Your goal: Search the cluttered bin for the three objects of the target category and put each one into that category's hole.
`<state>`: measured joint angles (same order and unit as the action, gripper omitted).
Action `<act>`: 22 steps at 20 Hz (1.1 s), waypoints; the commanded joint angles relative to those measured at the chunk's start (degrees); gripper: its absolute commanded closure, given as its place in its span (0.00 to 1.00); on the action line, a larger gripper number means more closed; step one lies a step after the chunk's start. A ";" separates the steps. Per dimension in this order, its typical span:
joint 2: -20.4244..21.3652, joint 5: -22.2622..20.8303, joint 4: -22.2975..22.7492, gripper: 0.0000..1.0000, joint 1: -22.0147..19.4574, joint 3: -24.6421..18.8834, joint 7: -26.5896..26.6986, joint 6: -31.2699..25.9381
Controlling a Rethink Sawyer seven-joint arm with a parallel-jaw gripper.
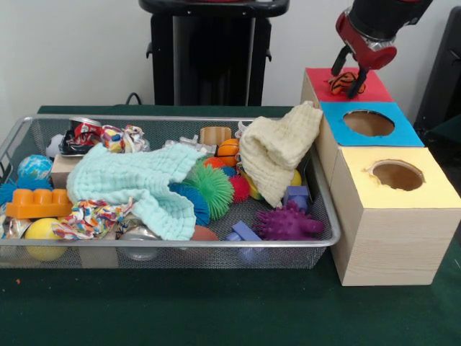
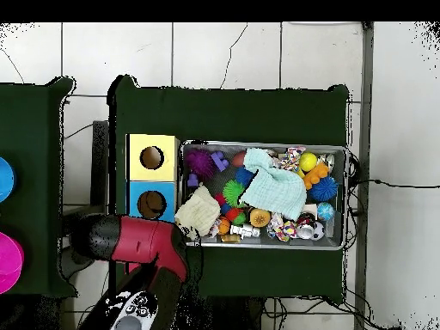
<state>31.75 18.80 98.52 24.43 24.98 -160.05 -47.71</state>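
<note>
gripper over the red box with an orange striped toy between its fingers

in the front view the gripper (image 1: 351,78) hangs above the red-topped box (image 1: 376,86), the farthest of three boxes standing in a row just beside the bin's right end. its two dark fingers are open around a small orange toy with black stripes (image 1: 344,83), which sits at or just above the red top. the blue-topped box (image 1: 400,135) and the yellow-topped box (image 1: 432,194) each show a round hole.

the bin (image 1: 173,244) lies on the green table (image 1: 216,310), full of clutter: a mint cloth (image 1: 140,184) spread over the middle, a cream cloth (image 1: 277,148) draped over the right rim, a purple spiky toy (image 1: 287,222), a green spiky ball (image 1: 211,189), and an orange block (image 1: 37,203) at the left.

in the overhead view the red arm (image 2: 142,241) covers the red box; the bin (image 2: 344,198) lies beside the boxes.
</note>
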 commanded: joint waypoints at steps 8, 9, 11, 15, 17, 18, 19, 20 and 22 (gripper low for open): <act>5.15 -2.01 -2.17 0.00 -5.22 1.29 -6.74 -19.35; 5.16 -2.29 -2.56 0.00 -5.45 1.28 -6.51 -19.95; 5.37 -2.84 -3.44 0.00 -5.89 1.30 -6.05 -21.47; 5.21 -2.72 -4.04 0.00 -6.85 0.18 -5.19 -22.20; 4.88 -2.15 -3.41 0.00 -7.35 -0.57 -4.91 -20.66; 4.65 -1.97 -3.07 0.00 -7.43 -0.82 -4.97 -19.70; 4.58 -1.85 -2.95 0.00 -7.49 -0.97 -5.04 -19.02; 4.39 -1.70 -3.10 0.00 -7.75 -1.17 -5.07 -18.79; 4.18 -1.18 -3.03 0.00 -7.79 -1.59 -5.42 -18.21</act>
<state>37.48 18.73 96.80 18.37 27.78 -160.05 -65.91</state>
